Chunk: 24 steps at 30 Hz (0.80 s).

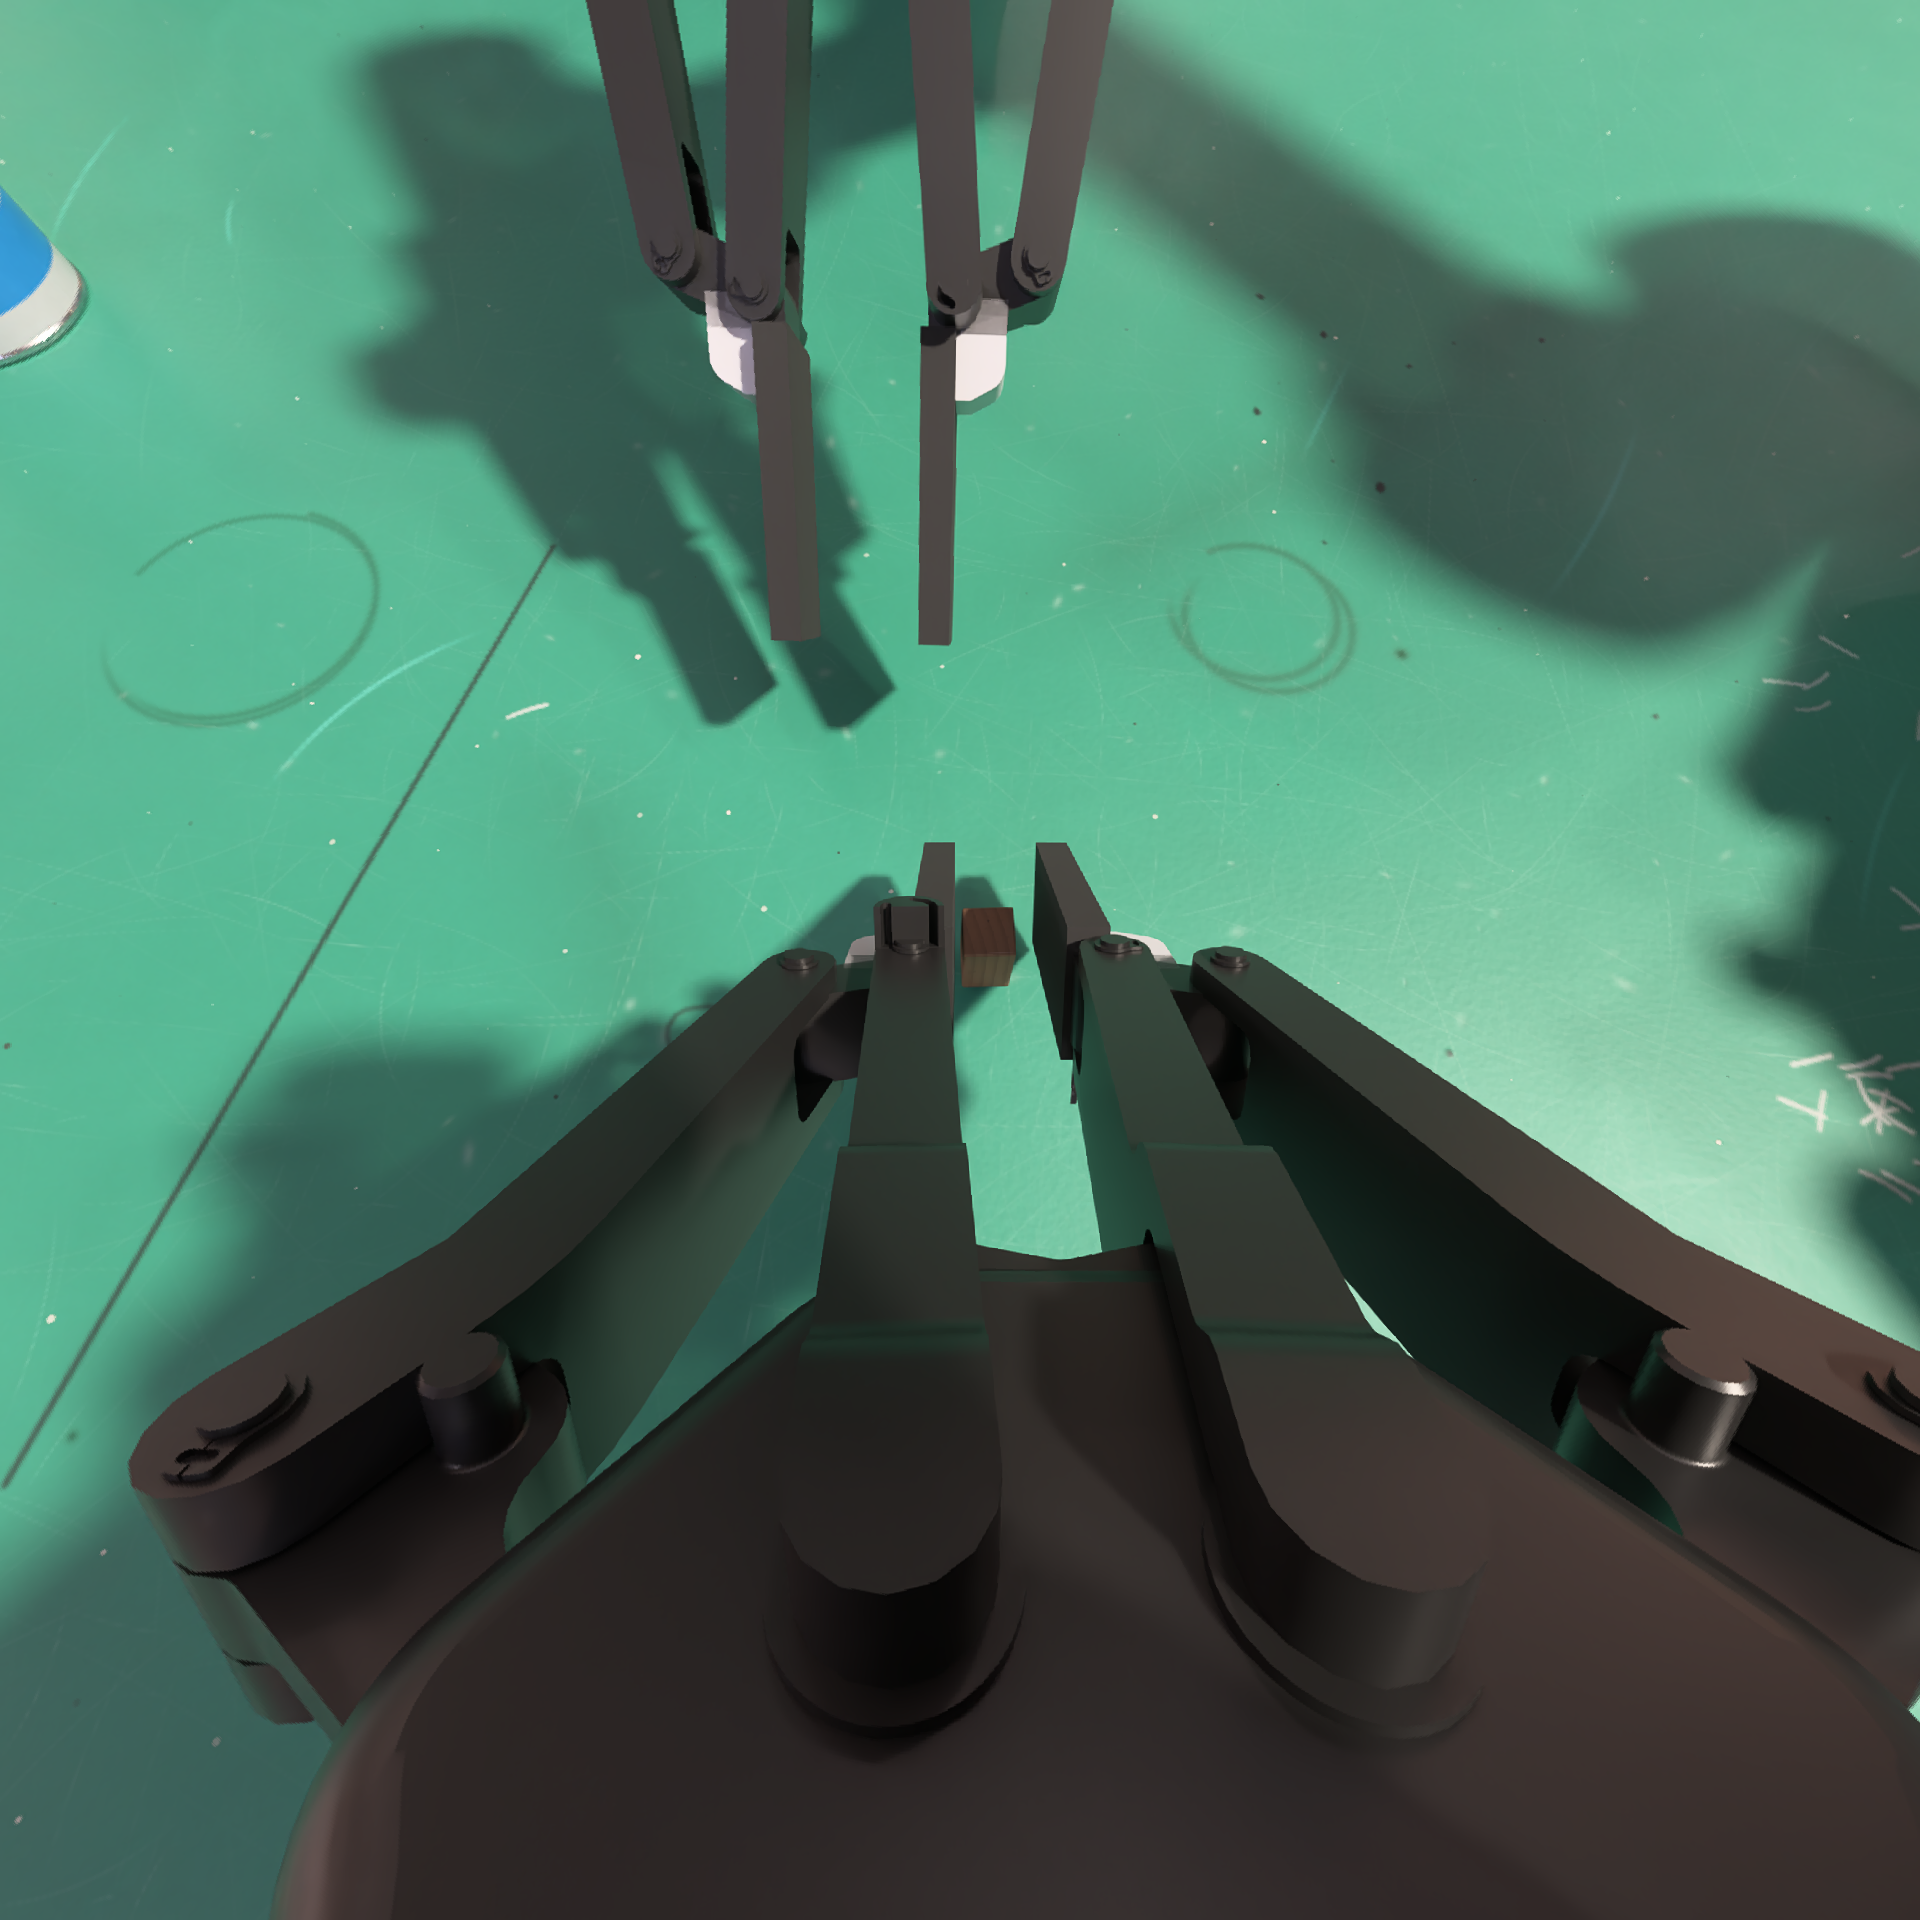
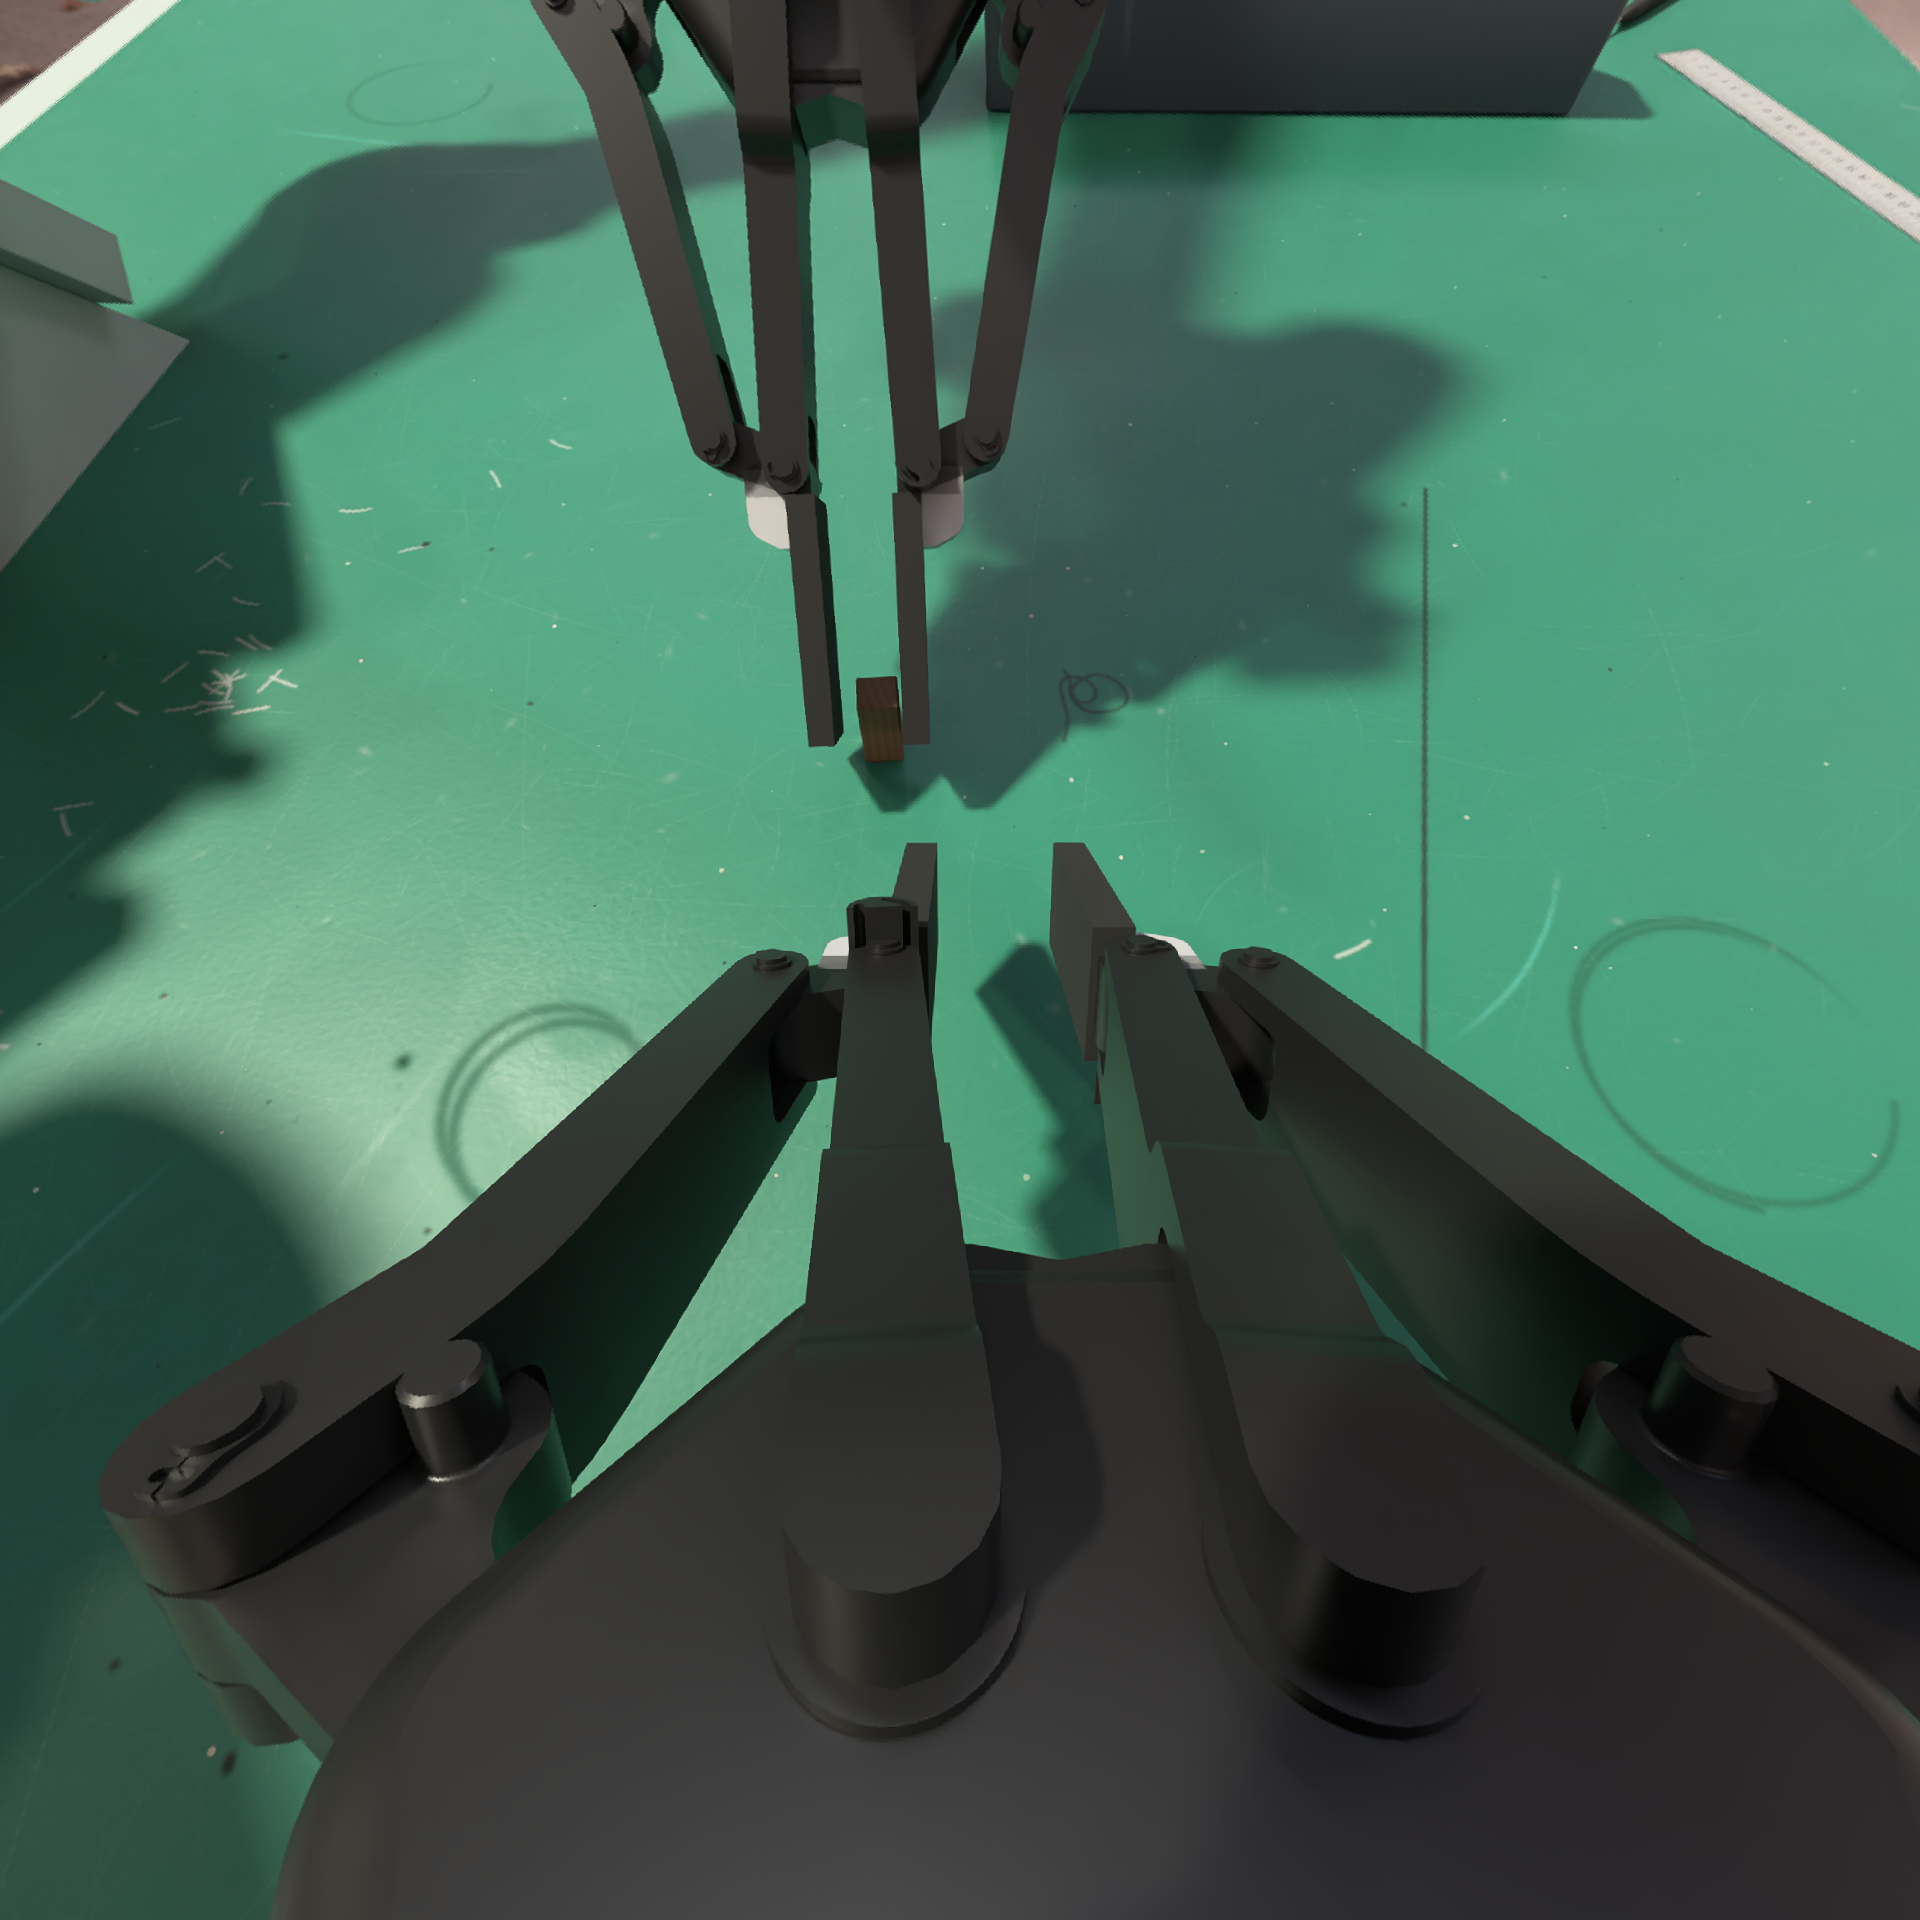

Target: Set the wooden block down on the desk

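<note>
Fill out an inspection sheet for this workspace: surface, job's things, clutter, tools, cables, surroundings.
Surface: green desk mat, scratched, with ring marks and a thin dark line.
Job's things: wooden block stands on the mat between the left tool's fingers, beside one finger, with a gap to the other.
Clutter: blue and white cup at the edge of the left wrist view; ruler at the far corner in the right wrist view.
Tools: left tool open around the block; right tool open and empty, facing it.
Cables: nothing seen.
Surroundings: grey boxes at the mat's borders; pale edge strip beyond.
</note>
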Each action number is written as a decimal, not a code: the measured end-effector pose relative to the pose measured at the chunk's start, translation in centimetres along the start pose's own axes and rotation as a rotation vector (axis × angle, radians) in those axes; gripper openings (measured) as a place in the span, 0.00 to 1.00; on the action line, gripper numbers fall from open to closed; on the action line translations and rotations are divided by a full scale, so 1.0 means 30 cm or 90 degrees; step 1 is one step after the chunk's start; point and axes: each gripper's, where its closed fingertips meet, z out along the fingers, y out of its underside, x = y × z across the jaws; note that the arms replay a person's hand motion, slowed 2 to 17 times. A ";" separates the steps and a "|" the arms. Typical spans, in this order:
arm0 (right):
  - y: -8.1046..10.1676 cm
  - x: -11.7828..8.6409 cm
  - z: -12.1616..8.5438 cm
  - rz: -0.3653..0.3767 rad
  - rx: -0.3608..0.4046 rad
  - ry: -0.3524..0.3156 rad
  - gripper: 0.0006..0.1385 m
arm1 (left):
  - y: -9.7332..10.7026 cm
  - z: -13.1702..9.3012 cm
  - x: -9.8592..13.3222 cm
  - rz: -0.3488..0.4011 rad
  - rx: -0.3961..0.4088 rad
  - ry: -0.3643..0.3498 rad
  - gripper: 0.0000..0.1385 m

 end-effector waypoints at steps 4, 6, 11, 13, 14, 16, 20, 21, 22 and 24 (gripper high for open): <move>0.003 0.000 0.003 0.000 -0.004 0.000 0.21 | 0.000 0.000 -0.002 0.000 0.000 -0.002 0.14; 0.004 0.000 0.005 0.000 -0.006 0.001 0.21 | 0.000 0.000 -0.003 -0.001 0.001 -0.003 0.14; 0.006 0.002 0.007 0.000 -0.009 0.003 0.21 | 0.000 -0.001 -0.006 -0.003 0.002 -0.005 0.12; 0.007 0.002 0.008 0.000 -0.010 0.004 0.21 | 0.000 -0.001 -0.008 -0.004 0.003 -0.006 0.12; 0.007 0.003 0.009 0.000 -0.011 0.005 0.21 | 0.001 -0.001 -0.008 -0.005 0.003 -0.006 0.12; 0.006 0.004 0.009 -0.001 -0.011 0.006 0.21 | 0.001 -0.001 -0.009 -0.007 0.004 -0.006 0.11; 0.006 0.005 0.010 -0.001 -0.012 0.010 0.21 | 0.001 -0.002 -0.011 -0.010 0.005 -0.005 0.11; 0.005 0.006 0.010 -0.001 -0.012 0.010 0.21 | 0.002 -0.002 -0.011 -0.011 0.005 -0.005 0.11; 0.005 0.006 0.010 0.000 -0.012 0.011 0.21 | 0.002 -0.003 -0.011 -0.012 0.005 -0.004 0.11; 0.004 0.007 0.010 0.000 -0.011 0.013 0.21 | 0.002 -0.003 -0.012 -0.014 0.006 -0.004 0.11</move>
